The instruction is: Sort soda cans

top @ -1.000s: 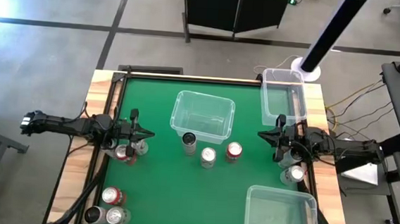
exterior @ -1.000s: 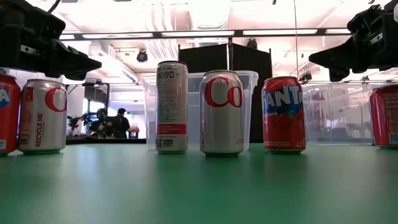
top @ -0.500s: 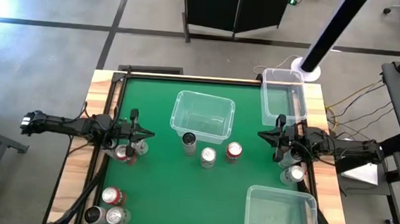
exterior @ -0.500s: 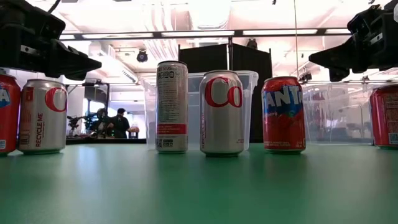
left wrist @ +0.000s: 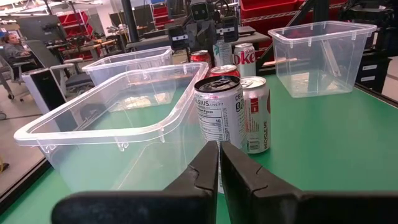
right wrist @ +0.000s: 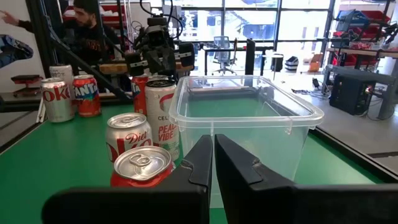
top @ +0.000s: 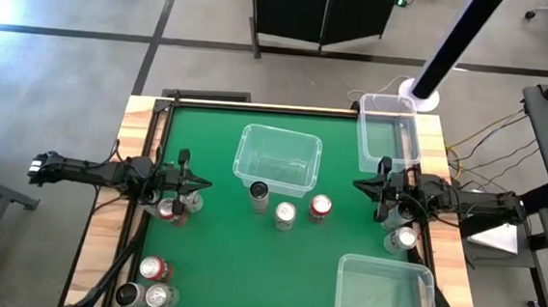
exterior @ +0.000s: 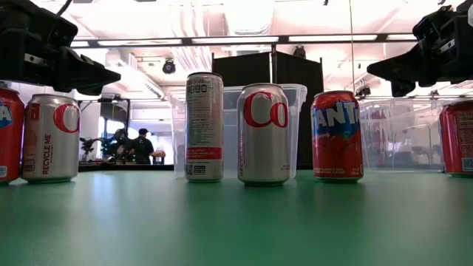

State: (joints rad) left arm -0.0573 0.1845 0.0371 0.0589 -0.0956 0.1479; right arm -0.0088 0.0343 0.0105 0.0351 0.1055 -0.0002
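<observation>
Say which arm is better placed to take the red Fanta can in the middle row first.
Right, probably. The Fanta can stands at the row's right end, nearer the right gripper, with bare mat between. The left gripper, shut like the right, would have to reach past the slim can and the Diet Coke can.

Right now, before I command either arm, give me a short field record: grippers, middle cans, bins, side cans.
left gripper: shut, empty, raised at the table's left edge
right gripper: shut, empty, raised at the right edge
middle row: slim Celsius can, silver Diet Coke can, red Fanta can, all upright
bins: three clear ones, centre bin behind the row, far-right bin, near-right bin; no can visible in any
side cans: left cluster, near-left cluster, right-edge cluster
</observation>
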